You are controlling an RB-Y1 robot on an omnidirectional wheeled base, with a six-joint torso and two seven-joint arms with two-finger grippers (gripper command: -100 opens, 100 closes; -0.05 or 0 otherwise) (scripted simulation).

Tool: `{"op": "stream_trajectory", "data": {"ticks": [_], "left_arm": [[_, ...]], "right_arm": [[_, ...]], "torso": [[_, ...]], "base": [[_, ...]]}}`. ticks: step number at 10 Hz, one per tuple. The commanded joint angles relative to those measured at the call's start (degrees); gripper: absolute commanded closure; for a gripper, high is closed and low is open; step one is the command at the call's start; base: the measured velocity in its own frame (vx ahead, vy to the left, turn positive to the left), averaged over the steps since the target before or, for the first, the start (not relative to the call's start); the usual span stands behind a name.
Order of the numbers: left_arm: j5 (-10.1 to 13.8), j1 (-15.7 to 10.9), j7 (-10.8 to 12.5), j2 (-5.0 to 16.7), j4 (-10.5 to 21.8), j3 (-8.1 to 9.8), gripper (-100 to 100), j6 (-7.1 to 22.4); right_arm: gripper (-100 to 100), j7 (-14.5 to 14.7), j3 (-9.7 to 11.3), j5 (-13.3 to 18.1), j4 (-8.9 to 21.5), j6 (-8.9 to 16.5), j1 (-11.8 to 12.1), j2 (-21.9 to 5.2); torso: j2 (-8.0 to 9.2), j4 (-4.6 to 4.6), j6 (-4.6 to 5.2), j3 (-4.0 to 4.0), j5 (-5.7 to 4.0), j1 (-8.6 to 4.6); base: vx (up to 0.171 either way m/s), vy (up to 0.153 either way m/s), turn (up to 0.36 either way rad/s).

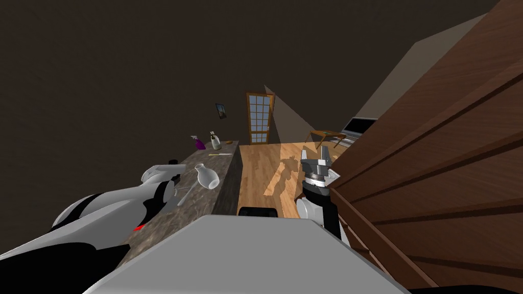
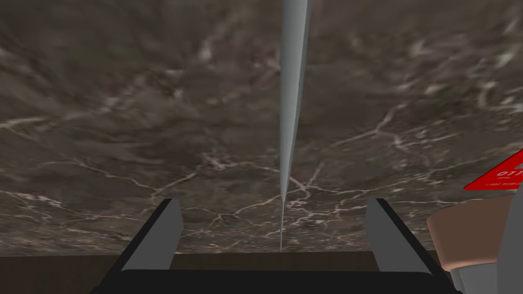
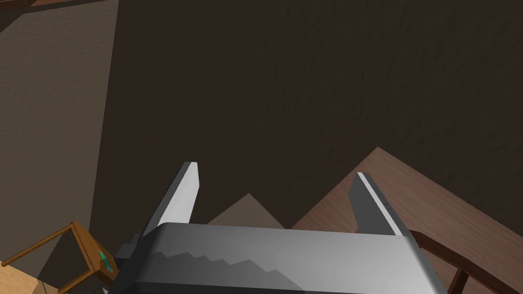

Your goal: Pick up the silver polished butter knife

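The grey butter knife [image 2: 291, 102] lies on the dark marbled counter [image 2: 127, 127]. It is seen edge-on as a thin blade, its narrow end pointing toward the hand. My left gripper [image 2: 273, 201] is open just above the counter, with a finger on each side of the knife and neither touching it. From the head camera, the knife [image 1: 186, 194] is a thin grey line beside my left gripper [image 1: 176, 185]. My right gripper [image 1: 317, 155] is raised over the wood floor, and its wrist camera shows this gripper [image 3: 276, 169] open and empty.
A white vase [image 1: 206, 176] stands upright on the counter [image 1: 204, 209] just past the knife. A purple spray bottle [image 1: 198, 143] and a pale bottle [image 1: 215, 141] stand at the far end. Brown wooden panelling [image 1: 434, 168] rises close on the right. A small wooden table [image 1: 327, 135] stands beyond.
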Motion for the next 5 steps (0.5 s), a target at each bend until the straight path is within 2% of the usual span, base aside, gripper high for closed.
{"op": "stream_trajectory", "data": {"ticks": [1,2,5], "left_arm": [[0.00,0.00,0.00,0.00,0.00,0.00,-100,0.00],[0.02,0.07,-0.01,-0.02,-0.17,0.02,100,0.18],[0.10,-0.06,0.15,0.05,-0.28,0.12,100,-0.03]], "right_arm": [[0,0.00,0.00,0.00,0.00,0.00,0.00,0.00],[0,0.00,0.00,0.00,0.00,0.00,0.00,0.00],[0,0.00,0.00,0.00,0.00,0.00,0.00,0.00]], "torso": [[0.00,0.00,0.00,0.00,0.00,0.00],[0.02,0.00,0.00,0.01,-0.02,-0.07],[-0.09,-0.13,0.03,-0.11,0.02,-0.06]], "base": [[0.002,0.007,0.000],[0.000,0.000,0.000],[0.000,0.000,0.004]]}}
